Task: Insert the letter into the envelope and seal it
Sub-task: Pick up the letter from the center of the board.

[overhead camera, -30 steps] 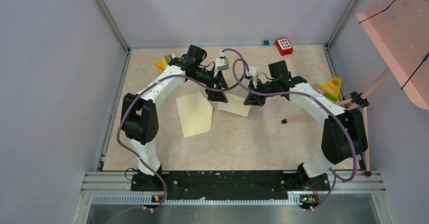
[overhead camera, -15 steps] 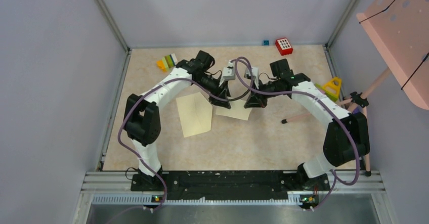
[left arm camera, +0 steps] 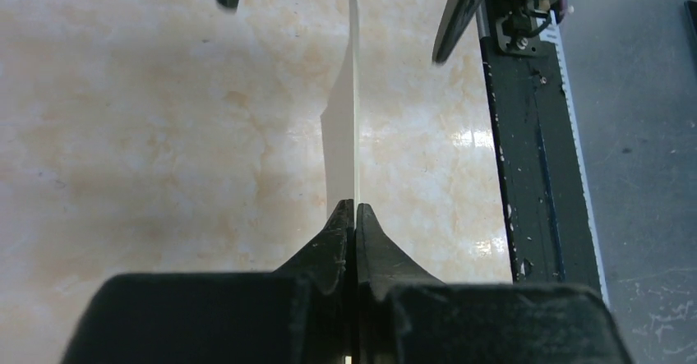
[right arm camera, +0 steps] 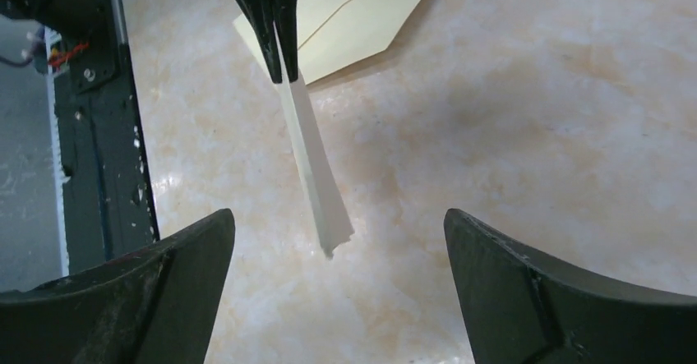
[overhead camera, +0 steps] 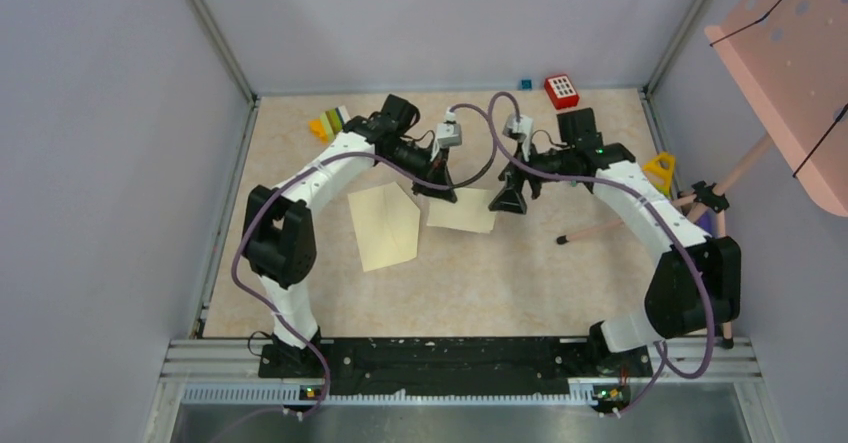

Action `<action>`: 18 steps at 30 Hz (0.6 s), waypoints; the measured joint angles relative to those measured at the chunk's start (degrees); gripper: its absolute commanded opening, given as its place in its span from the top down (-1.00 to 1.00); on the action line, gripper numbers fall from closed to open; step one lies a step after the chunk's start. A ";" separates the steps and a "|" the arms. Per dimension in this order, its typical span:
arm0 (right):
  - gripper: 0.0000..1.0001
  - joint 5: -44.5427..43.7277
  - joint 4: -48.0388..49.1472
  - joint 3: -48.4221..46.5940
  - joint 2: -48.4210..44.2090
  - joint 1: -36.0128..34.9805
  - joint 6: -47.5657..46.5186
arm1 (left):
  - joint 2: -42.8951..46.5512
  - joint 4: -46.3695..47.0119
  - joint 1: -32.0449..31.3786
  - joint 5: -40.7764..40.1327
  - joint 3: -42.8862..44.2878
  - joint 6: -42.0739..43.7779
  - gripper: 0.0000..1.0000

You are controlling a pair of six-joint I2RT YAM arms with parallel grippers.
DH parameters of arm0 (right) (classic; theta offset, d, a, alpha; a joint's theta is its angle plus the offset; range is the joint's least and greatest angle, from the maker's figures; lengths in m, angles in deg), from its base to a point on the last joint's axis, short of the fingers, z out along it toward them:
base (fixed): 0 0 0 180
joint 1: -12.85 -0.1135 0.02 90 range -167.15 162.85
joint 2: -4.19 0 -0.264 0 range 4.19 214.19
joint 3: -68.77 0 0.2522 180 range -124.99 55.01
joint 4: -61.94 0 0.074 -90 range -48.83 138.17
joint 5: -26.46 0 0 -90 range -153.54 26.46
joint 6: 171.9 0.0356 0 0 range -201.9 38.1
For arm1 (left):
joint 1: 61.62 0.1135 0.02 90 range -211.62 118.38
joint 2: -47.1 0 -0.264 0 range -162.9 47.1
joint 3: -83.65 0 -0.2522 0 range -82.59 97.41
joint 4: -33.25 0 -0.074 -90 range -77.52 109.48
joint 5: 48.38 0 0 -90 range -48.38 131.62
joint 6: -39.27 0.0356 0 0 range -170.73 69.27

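Now: the left gripper (overhead camera: 443, 194) pinches the letter (overhead camera: 465, 211) just right of the envelope (overhead camera: 385, 225), and the right gripper (overhead camera: 508, 203) stands spread.
Top view: the envelope lies flat on the table (overhead camera: 500, 273). The letter's edge nearest the envelope sits in the left gripper's closed jaws, and the right gripper hangs at the letter's far edge, holding nothing. Left wrist view: the two fingers (left arm camera: 333, 241) meet on the letter (left arm camera: 353, 134), which is seen edge-on as a thin sheet. Right wrist view: the right gripper's own fingers (right arm camera: 164, 274) are set wide apart, and the letter's free end (right arm camera: 316, 175) lies between them, touching neither. Beyond, the left gripper (right arm camera: 279, 72) grips the letter, with the envelope (right arm camera: 353, 11) behind it.
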 measured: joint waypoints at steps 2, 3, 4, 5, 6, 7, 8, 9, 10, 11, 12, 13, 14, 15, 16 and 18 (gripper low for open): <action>-0.97 1.97 1.42 0.00 -1.22 3.28 1.40 | 0.28 3.65 1.33 0.83 -0.57 -4.28 1.00; -0.97 3.21 2.40 0.00 -1.86 5.22 2.34 | 0.66 6.05 2.38 1.40 -1.31 -6.99 1.00; -0.97 4.46 3.30 0.00 -2.43 7.02 3.15 | 1.22 8.83 3.54 1.81 -2.34 -10.14 1.00; -0.98 5.79 4.55 0.09 -3.04 8.79 4.42 | 2.08 12.44 4.94 2.40 -3.85 -14.16 1.00; -0.97 6.78 6.25 0.44 -3.58 10.03 5.75 | 3.08 16.17 6.25 2.95 -5.53 -18.14 1.00; -0.98 7.78 8.90 1.38 -4.35 11.08 7.76 | 4.22 20.31 7.45 3.39 -7.34 -22.93 1.00; -0.98 8.76 12.52 3.17 -5.55 11.65 10.32 | 5.33 24.70 8.57 3.69 -9.14 -27.71 1.00; -0.98 9.55 16.28 5.25 -6.75 11.80 13.29 | 6.36 29.18 9.57 3.87 -10.80 -32.52 1.00; -0.98 10.12 20.20 7.41 -7.91 11.78 16.35 | 7.50 34.77 10.43 3.85 -12.63 -38.01 1.00; -0.98 10.62 25.27 10.16 -9.27 11.78 20.39 | 8.50 40.24 10.95 3.80 -14.40 -43.28 1.00; -0.98 11.08 30.95 13.25 -10.67 11.78 25.09 | 9.44 45.57 11.26 3.74 -16.15 -48.43 1.00; -0.98 11.28 35.34 15.43 -11.50 11.74 28.63 | 10.29 50.75 11.39 3.61 -17.86 -53.37 1.00; -0.97 11.34 40.89 17.99 -12.33 11.69 32.63 | 11.15 56.06 11.54 3.41 -19.65 -58.34 1.00; -0.97 11.34 46.99 20.65 -13.00 11.67 37.35 | 12.04 61.88 11.67 3.10 -21.59 -63.67 1.00; -0.97 11.21 52.41 22.84 -13.31 11.61 41.48 | 12.68 65.94 11.74 2.93 -22.95 -67.60 1.00; -0.97 10.64 61.42 25.77 -13.35 11.30 48.39 | 13.86 75.80 11.87 2.23 -26.01 -76.17 1.00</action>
